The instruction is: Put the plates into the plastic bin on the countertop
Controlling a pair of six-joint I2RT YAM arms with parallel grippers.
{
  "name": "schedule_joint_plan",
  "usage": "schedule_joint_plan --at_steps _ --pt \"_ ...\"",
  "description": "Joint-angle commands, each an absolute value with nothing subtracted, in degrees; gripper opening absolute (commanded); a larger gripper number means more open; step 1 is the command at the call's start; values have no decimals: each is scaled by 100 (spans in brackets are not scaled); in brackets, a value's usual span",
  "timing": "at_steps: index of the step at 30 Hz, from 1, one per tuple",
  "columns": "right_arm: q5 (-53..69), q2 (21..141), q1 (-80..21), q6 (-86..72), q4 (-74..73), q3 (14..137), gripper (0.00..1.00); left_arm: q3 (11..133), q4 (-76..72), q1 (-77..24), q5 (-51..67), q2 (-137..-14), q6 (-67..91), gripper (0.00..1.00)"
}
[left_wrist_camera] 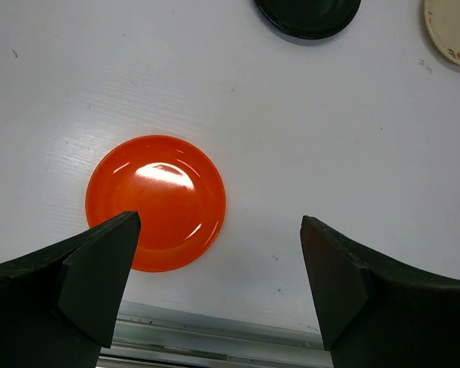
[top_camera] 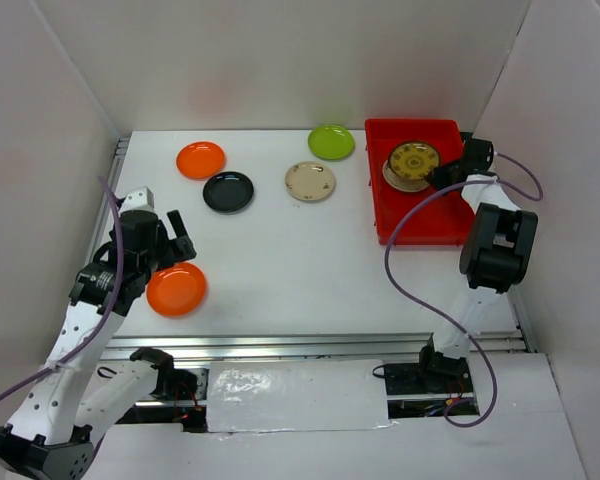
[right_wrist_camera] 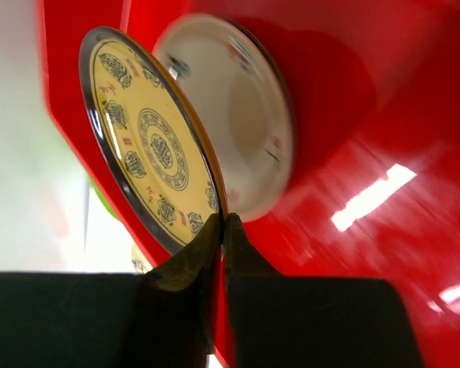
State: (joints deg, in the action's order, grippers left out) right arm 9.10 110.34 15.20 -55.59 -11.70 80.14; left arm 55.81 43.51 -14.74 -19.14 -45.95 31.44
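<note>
— At the upper right of the overhead view, what do we find in the bright red rectangular plastic bin [top_camera: 382, 200]?

— We find the brown-gold patterned round plate [top_camera: 413, 159] there, over a cream round plate [top_camera: 396, 182] that lies on the bin's floor. Our right gripper [top_camera: 438, 178] reaches in from the bin's right side.

— How do its jaws stand?

— From the right wrist we see them pinched together on the patterned plate's rim. That plate sits at an angle to the cream one beneath it.

— And toward the lower left?

— Our left gripper [left_wrist_camera: 220, 230] hangs above the plain white countertop [top_camera: 280, 250], jaws spread wide with nothing between them. A glossy orange round plate [left_wrist_camera: 156, 203] lies flat below, toward the left side of the wrist view and near the metal rail [left_wrist_camera: 215, 337].

— Which plates are outside the bin?

— Across the upper middle of the overhead view we count four more, all flat and apart from one another: a second orange plate [top_camera: 201, 159], a black round plate [top_camera: 228, 191], a second cream plate [top_camera: 310, 181], and a lime green round plate [top_camera: 331, 141] near the bin's upper left corner.
</note>
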Motion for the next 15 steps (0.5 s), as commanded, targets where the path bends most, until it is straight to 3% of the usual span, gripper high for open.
schedule_joint_plan --at_steps 1,4,6,7,11,15 --pt "1090 11355 1520 -5397 -1353 8796 18 5546 4131 -1459 -1802 -4676 2980 99" --pt "1020 11382 1468 -5396 -1511 8929 79 5546 4131 -1459 -1793 -4702 2979 99" --pt "1063 11024 1442 -5405 -1328 8737 86 5546 4140 -1468 -1819 -4711 2997 99" --pt "1055 10856 1415 -5414 -1231 8545 100 5546 4140 -1459 -1819 -4711 2997 99" --pt "1029 9760 1389 -5380 -1257 8192 100 5555 4148 -1468 -1872 -4755 3023 99" --pt "177 8632 260 -4704 -1843 7893 100 5660 4411 -1459 -2484 -4816 3364 99"
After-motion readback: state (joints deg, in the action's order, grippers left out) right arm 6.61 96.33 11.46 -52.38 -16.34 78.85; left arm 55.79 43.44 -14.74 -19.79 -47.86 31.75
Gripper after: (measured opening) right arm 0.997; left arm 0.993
